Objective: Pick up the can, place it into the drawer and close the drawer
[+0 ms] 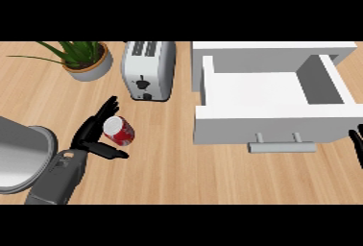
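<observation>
Head view shows the left hand [90,133] at about eight o'clock, its fingers and thumb open on either side of the red can [119,130] — the can tilted, silver top showing. At two o'clock the white drawer [273,122] stands pulled open, handle [281,145] toward the viewer. Right hand [356,144] shows only at the three o'clock edge; its fingers cannot be made out. On the wooden tabletop [177,168], toaster [149,69] at twelve, potted plant [85,58] at eleven — a metal pot [21,156] at nine.
</observation>
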Motion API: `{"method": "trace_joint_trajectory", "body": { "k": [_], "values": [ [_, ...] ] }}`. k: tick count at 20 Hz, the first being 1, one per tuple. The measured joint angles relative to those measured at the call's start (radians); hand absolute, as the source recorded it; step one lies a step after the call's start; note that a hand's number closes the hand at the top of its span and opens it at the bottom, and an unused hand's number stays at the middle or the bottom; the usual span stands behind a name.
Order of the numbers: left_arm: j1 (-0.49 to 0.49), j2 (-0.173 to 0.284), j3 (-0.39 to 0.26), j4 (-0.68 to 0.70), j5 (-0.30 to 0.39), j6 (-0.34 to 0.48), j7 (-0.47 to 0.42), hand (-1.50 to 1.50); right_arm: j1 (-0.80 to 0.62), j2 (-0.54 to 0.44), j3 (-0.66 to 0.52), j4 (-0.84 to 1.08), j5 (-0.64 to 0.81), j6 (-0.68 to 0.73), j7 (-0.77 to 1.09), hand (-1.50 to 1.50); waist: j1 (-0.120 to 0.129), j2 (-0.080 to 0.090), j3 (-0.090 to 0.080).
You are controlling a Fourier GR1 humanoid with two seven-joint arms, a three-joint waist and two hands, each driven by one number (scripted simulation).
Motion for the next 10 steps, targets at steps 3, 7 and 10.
{"method": "trace_joint_trajectory", "body": {
  "k": [3, 7, 10],
  "values": [
    [-0.017, -0.019, -0.001, 0.005, 0.003, 0.009, 0.016, -1.50, -0.009, 0.006, 0.011, 0.017, 0.022, -0.005, -0.013, -1.50, 0.001, 0.000, 0.000],
    [-0.036, -0.023, -0.007, 0.024, -0.005, 0.005, 0.005, -1.50, 0.007, 0.010, 0.004, -0.006, 0.008, 0.003, -0.001, -1.50, -0.001, 0.000, 0.000],
    [-0.051, -0.030, -0.011, 0.036, -0.009, 0.002, -0.005, -1.50, 0.024, 0.007, -0.005, -0.014, -0.009, 0.019, -0.001, -1.50, -0.002, 0.001, 0.000]
  ]
}}
